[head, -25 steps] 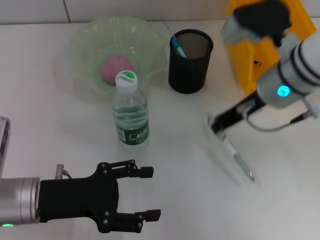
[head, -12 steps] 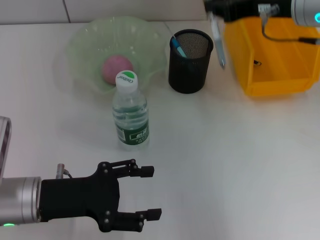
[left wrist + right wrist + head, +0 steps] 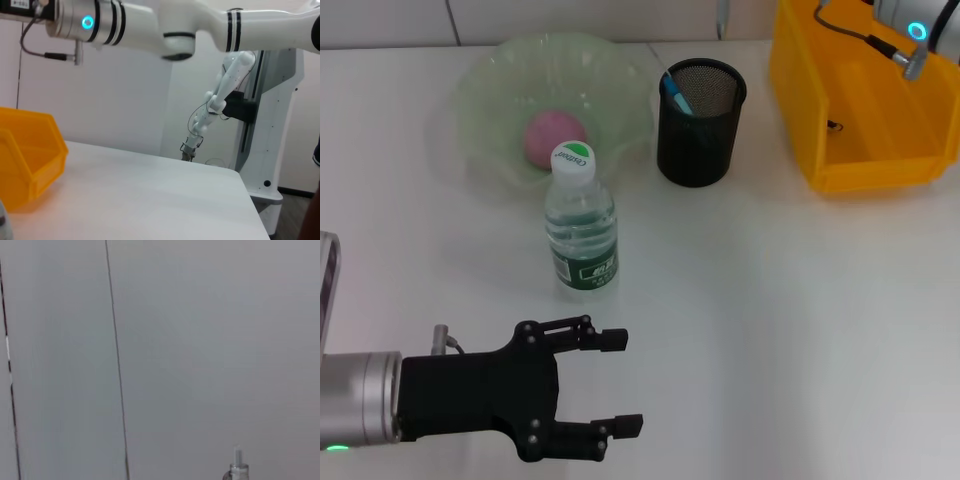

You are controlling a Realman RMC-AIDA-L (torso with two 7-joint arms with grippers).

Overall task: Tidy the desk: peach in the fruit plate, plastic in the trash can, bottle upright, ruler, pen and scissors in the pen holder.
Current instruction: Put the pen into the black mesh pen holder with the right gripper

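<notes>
The right arm (image 3: 918, 22) had risen further than half a second before: then its claw hung over the far edge of the worktop (image 3: 770, 330) with the pen dangling beside the pen holder (image 3: 700, 122), and now only a piece of the arm showed at the far right corner above the trash can (image 3: 855, 100). A thin grey sliver, probably the pen (image 3: 721, 18), poked in at the far edge behind the pen holder. The right claw itself was out of sight, but it still gripped the pen.

The left claw (image 3: 620, 384) had not moved, low over the near worktop with its fingers spread wide and holding nothing.

The peach (image 3: 554, 136) lay in the fruit plate (image 3: 490, 95), the bottle (image 3: 580, 222) stood upright just before it, and a blue handle (image 3: 675, 92) stuck out of the pen holder
</notes>
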